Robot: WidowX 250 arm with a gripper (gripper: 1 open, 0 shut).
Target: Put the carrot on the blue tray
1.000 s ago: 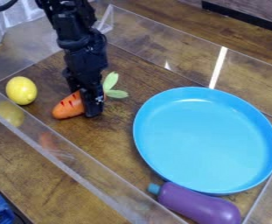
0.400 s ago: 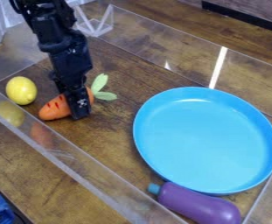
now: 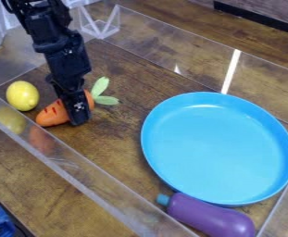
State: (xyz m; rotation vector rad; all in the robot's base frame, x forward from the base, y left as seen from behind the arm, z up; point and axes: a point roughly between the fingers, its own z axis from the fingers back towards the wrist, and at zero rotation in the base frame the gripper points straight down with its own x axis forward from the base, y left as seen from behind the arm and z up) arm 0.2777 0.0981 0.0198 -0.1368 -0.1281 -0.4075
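The orange carrot point(image 3: 56, 114) with its light green top point(image 3: 103, 92) lies on the wooden table at the left, between the lemon and the blue tray. My black gripper point(image 3: 76, 111) points almost straight down and is shut on the carrot's middle. The round sky-blue tray point(image 3: 217, 146) sits to the right with nothing on it, well apart from the carrot.
A yellow lemon point(image 3: 24, 95) rests just left of the carrot. A purple eggplant point(image 3: 212, 218) lies at the tray's near edge. Clear plastic walls point(image 3: 59, 165) border the work area in front and at the left.
The gripper, shut on the carrot, has moved left toward the lemon and taken the carrot with it. The tray, lemon and eggplant have stayed put.
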